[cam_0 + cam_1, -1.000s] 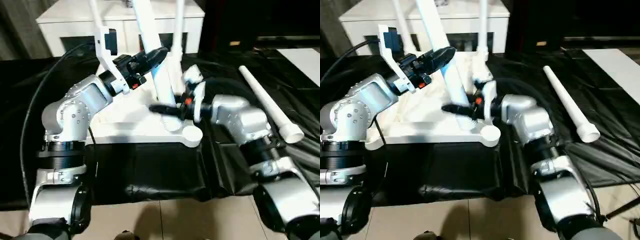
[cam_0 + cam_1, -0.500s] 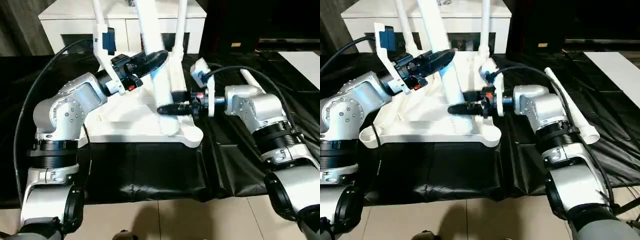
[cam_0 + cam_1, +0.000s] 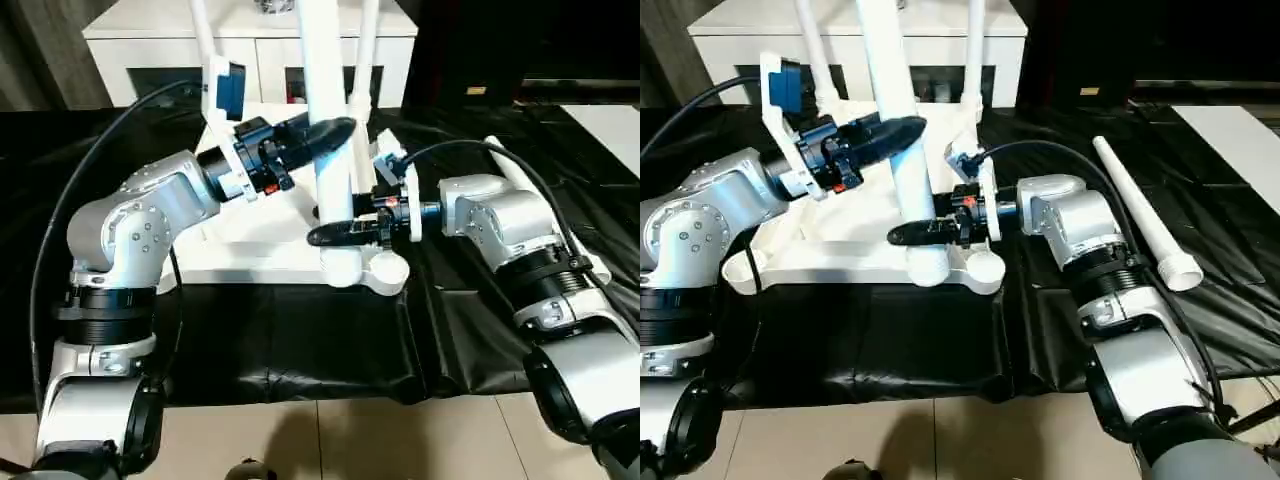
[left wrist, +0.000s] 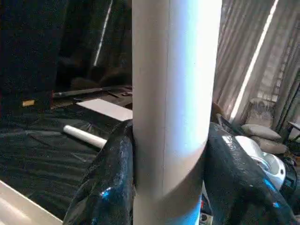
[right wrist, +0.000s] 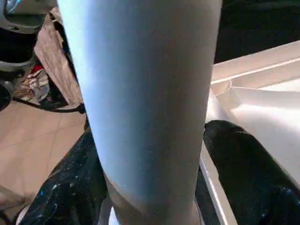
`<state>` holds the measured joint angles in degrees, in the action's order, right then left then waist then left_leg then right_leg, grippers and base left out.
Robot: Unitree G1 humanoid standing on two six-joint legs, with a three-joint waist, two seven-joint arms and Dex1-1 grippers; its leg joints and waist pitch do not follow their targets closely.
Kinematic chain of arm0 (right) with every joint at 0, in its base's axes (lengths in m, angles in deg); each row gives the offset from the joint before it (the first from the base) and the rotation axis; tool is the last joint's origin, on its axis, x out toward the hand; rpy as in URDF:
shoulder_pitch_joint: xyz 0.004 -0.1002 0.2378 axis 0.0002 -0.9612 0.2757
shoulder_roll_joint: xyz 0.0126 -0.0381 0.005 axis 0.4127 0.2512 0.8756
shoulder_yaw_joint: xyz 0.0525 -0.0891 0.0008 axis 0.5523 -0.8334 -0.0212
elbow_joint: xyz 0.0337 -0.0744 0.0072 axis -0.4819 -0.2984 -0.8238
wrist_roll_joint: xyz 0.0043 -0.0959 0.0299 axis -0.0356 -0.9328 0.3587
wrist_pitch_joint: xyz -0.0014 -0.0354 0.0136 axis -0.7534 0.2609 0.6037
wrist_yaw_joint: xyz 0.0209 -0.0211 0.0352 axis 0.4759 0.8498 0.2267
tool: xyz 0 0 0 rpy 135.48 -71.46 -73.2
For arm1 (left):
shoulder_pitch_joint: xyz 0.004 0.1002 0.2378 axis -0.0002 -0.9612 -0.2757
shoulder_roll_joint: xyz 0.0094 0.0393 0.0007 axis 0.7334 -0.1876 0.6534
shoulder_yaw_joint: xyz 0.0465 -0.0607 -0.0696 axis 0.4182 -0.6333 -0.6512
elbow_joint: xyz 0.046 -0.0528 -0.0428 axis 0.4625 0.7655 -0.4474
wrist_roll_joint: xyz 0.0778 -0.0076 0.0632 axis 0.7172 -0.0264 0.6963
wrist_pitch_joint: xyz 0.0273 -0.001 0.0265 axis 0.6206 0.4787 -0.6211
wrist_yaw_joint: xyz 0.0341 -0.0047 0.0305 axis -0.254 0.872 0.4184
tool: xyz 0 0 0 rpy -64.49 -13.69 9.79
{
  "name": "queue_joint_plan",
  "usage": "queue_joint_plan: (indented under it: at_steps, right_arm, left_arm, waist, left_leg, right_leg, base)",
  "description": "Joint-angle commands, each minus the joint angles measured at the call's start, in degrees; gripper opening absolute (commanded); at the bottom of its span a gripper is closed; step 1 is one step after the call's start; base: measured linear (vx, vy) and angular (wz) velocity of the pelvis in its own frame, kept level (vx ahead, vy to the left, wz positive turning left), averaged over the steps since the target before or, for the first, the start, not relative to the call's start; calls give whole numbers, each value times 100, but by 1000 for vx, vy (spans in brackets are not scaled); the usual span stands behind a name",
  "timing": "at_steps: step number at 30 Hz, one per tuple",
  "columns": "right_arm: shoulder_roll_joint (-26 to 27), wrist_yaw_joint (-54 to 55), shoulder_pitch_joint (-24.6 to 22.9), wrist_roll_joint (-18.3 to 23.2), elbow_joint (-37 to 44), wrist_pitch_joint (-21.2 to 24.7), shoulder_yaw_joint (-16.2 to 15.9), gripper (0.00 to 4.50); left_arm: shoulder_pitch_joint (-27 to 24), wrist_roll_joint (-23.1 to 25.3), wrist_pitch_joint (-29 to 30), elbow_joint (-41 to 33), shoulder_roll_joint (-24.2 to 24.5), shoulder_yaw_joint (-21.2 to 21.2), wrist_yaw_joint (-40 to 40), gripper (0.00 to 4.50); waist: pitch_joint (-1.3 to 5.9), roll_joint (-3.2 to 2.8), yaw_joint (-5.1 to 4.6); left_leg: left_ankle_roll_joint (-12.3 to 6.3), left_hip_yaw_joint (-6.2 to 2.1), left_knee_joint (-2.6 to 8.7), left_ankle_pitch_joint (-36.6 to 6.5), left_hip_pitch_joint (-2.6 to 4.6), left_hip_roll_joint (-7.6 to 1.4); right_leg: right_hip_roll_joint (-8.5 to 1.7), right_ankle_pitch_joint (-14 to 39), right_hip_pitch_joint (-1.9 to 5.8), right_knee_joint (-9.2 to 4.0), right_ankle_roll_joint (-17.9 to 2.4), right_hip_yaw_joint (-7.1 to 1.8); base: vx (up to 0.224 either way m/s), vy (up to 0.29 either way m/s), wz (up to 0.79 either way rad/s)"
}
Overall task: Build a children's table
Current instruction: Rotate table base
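Observation:
The white tabletop (image 3: 250, 255) lies underside up on black cloth. Two white legs (image 3: 368, 50) (image 3: 205, 35) stand in its far corners. A third leg (image 3: 325, 100) is nearly upright, and both grippers hold it. My left gripper (image 3: 325, 135) is shut on its middle, with the black fingers (image 4: 112, 178) on either side of the tube. My right gripper (image 3: 335, 233) is shut on it lower down, also around the tube (image 5: 145, 93). The leg's wide lower end (image 3: 925, 268) sits at the tabletop's front edge, just left of the near right corner socket (image 3: 985, 265). A fourth leg (image 3: 1140, 215) lies loose on the cloth to the right.
A white cabinet (image 3: 150, 20) with glass doors stands right behind the tabletop. A flat white panel (image 3: 610, 120) lies at the far right. Black cloth (image 3: 300, 340) hangs over the front edge down to a tiled floor. A black cable loops off my left arm.
The held leg has swung from leaning to nearly upright. Its lower end has moved toward the tabletop's front edge. My right arm has moved slightly toward the front.

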<state>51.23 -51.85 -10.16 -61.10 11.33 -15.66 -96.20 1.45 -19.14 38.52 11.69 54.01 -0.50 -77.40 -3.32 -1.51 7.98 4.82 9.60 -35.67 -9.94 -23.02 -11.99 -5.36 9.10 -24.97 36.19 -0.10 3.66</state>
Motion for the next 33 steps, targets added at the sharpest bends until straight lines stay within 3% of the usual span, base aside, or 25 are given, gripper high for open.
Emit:
queue_joint_plan:
  at_steps: [1, 5, 14, 24, 25, 27, 30, 33]
  right_arm:
    - [-74, -22, 15, -22, 41, 43, -51, 325]
    - [-63, -81, -19, -11, 40, 75, -69, 325]
    - [-47, -173, -71, -47, 71, 105, -47, 244]
    - [11, -97, -232, -71, 275, -24, -43, 198]
    - [44, -43, -241, -43, 288, -7, 9, 198]
    - [81, 0, -249, 7, 301, 56, 73, 263]
    - [78, -62, -262, 85, 364, 143, 100, 273]
    - [56, -71, -278, 70, 405, 129, 90, 309]
  left_arm:
    - [0, -142, 64, -179, 31, 106, -182, 176]
    - [0, -148, 60, -192, 20, 114, -243, 176]
    - [-67, -160, 33, -264, 46, 181, -425, 176]
    - [-126, -120, -7, -281, 85, 271, -596, 176]
    - [-126, -113, -19, -272, 88, 276, -603, 176]
    - [-130, -103, -41, -258, 96, 283, -621, 176]
    - [-135, -93, -103, -223, 115, 295, -698, 176]
    - [-147, -107, -94, -222, 127, 299, -738, 176]
  waist:
    - [500, 35, -10]
    - [503, 32, 2]
    - [505, 36, 0]
    - [508, 35, 1]
    - [507, 35, 0]
    - [505, 28, -3]
    - [506, 26, 4]
    - [509, 29, 5]
  left_leg:
    - [-147, 39, 376, -859, 122, -47]
    - [-135, 35, 376, -864, 117, -44]
    - [-137, 37, 375, -862, 119, -47]
    - [-126, 36, 372, -843, 118, -45]
    - [-127, 37, 373, -852, 123, -45]
    - [-122, 33, 377, -876, 123, -44]
    - [-119, 37, 375, -869, 129, -45]
    - [-125, 38, 374, -854, 125, -45]
  right_leg:
    - [-184, 633, 385, -292, -1468, -158]
    - [-186, 599, 394, -288, -1482, -156]
    - [-185, 608, 391, -288, -1471, -157]
    - [-185, 571, 391, -282, -1466, -159]
    - [-184, 583, 387, -285, -1469, -159]
    - [-186, 651, 391, -288, -1459, -157]
    - [-181, 629, 387, -288, -1463, -160]
    - [-185, 600, 391, -284, -1459, -160]
  base:
    - [0, 0, 0]
    - [0, 0, 0]
    - [0, 0, 0]
    - [0, 0, 0]
    - [0, 0, 0]
    - [0, 0, 0]
    - [0, 0, 0]
    - [0, 0, 0]
